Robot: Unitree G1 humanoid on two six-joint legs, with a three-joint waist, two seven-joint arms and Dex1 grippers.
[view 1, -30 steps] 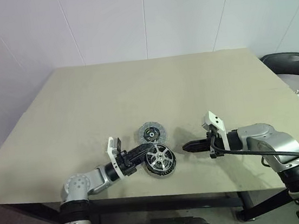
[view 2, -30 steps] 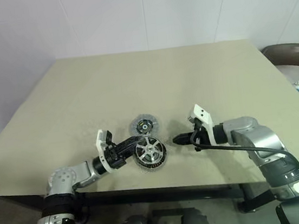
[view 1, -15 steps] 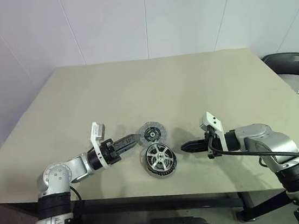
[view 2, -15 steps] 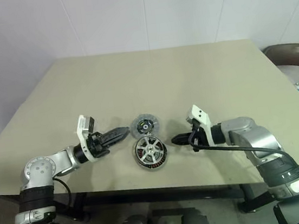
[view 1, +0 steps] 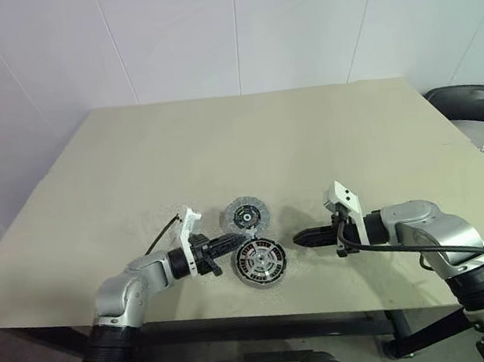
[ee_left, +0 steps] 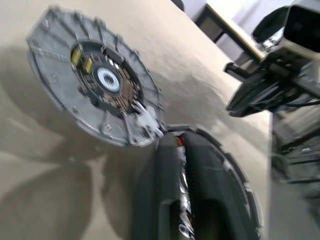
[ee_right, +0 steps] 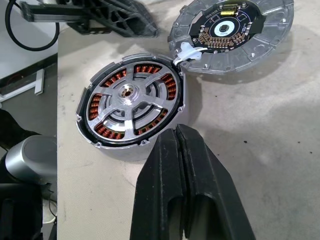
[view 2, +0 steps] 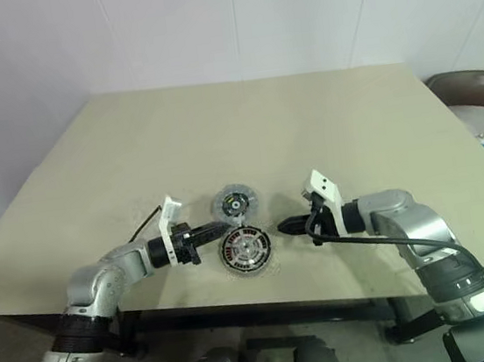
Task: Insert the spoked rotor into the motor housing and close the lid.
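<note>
The spoked rotor (ee_right: 131, 97) lies flat inside the motor housing (view 1: 265, 281), with copper windings showing between its silver spokes. Just behind them the lid (view 1: 245, 215) lies on the table with its dark centre and yellow spot facing up, its edge nearly touching the housing. My left gripper (view 1: 230, 244) is shut and empty. It points right, and its tips are close to the housing's left rim and the lid's near edge. From the other side, my right gripper (view 1: 299, 239) is shut and empty, pointing left a short way from the housing's right side.
The beige table (view 1: 246, 145) stretches bare behind the parts to a white wall. Its front edge runs close below the housing. A dark chair (view 1: 471, 104) stands past the table's right edge.
The left gripper let go of the rotor, leaving it in the housing. It drew back left, then returned shut beside the housing's rim. The right gripper stayed still.
</note>
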